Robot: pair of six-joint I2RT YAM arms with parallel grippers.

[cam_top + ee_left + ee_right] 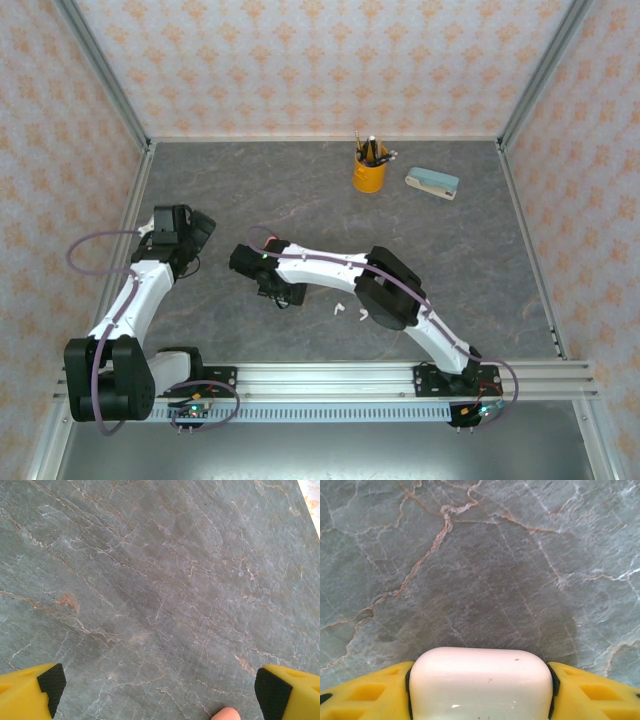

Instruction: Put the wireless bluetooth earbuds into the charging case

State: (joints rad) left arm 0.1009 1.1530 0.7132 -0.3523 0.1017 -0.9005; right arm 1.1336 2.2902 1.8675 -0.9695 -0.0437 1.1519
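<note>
charging case (480,682) pinched in r hand (480,677); l hand (160,685) spread.

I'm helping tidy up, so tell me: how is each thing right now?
Left hand: open, holding nothing.
Right hand: closed on the case.
Case: white, squeezed from both sides.
Earbuds: two white ones, loose on the table.
Cup: upright, pens inside.
Stapler: lying flat beside the cup.
</note>
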